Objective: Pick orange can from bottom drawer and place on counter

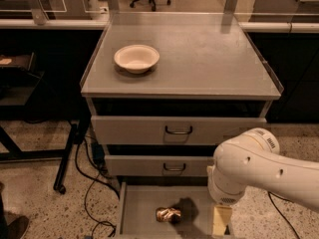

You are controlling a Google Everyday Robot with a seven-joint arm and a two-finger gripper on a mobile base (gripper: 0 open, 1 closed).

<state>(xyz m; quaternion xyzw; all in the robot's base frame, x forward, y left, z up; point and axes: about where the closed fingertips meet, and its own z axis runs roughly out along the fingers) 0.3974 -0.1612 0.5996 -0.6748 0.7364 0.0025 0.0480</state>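
- While the small, dented golden-orange metal can (pixel 168 214) lies in the open grey tray-like bottom drawer (pixel 142 203), the gripper (pixel 222 222) hangs to its right, apart from it.
- Its opening cannot be told.

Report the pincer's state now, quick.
Pincer: low over the open grey bottom drawer, right of the crumpled golden-orange metal can, apart from it; open or closed cannot be told.
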